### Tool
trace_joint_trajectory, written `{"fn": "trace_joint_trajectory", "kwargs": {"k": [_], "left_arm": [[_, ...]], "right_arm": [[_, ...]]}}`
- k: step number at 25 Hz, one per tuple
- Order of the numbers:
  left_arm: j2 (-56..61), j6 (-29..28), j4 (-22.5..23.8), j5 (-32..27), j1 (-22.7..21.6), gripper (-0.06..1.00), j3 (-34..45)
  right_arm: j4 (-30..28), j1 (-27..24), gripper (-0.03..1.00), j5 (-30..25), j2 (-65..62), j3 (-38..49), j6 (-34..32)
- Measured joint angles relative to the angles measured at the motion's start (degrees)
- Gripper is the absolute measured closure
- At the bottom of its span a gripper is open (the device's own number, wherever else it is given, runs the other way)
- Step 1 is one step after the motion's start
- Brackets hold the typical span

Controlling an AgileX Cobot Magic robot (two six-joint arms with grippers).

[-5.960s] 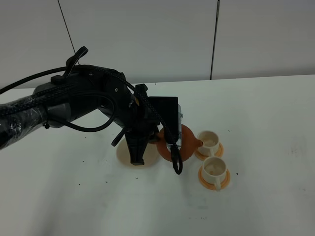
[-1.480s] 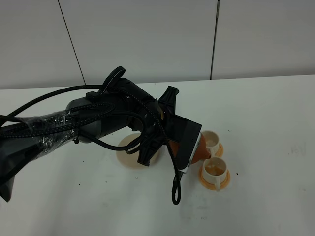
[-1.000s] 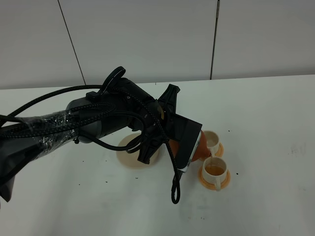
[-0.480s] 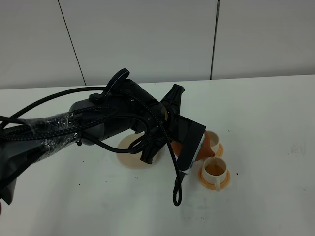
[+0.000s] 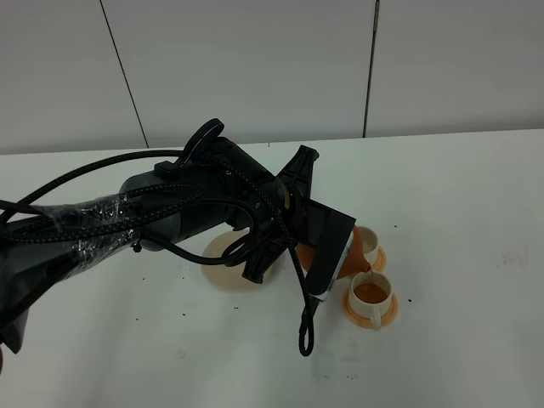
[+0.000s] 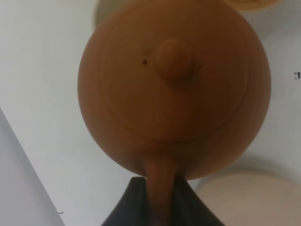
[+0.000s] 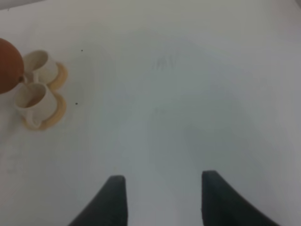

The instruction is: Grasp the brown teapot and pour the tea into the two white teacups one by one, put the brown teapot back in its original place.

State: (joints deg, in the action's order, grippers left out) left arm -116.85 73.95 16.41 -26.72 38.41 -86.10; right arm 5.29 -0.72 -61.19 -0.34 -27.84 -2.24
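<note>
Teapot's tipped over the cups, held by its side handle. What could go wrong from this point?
1. Nothing holds the lid while the teapot is tilted; it might slide off onto the cups.
2. The left end effector clamps only the stubby handle, so the pot could twist in the grip.
3. The near cup already holds tea; more pouring may spill onto its saucer.

The teacup (image 5: 371, 295) beneath the left gripper (image 6: 160, 205), empty before, now holds tea (image 5: 371, 291). The brown teapot (image 6: 174, 89) came over from the farther cup (image 7: 38, 63).
</note>
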Motion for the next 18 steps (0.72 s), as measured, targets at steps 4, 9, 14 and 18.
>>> {"fn": "trace_joint_trajectory", "kwargs": {"k": [4,9,14,18], "left_arm": [[0.0,0.0,0.9,0.0,0.0,0.77,0.0],[0.0,0.0,1.2,0.0,0.0,0.77,0.0],[0.0,0.0,1.5,0.0,0.0,0.77,0.0],[0.0,0.0,1.6,0.0,0.0,0.77,0.0]], "right_arm": [[0.0,0.0,0.61,0.0,0.0,0.0,0.0],[0.0,0.0,0.61,0.0,0.0,0.0,0.0],[0.0,0.0,0.61,0.0,0.0,0.0,-0.1],[0.0,0.0,0.61,0.0,0.0,0.0,-0.1]]}}
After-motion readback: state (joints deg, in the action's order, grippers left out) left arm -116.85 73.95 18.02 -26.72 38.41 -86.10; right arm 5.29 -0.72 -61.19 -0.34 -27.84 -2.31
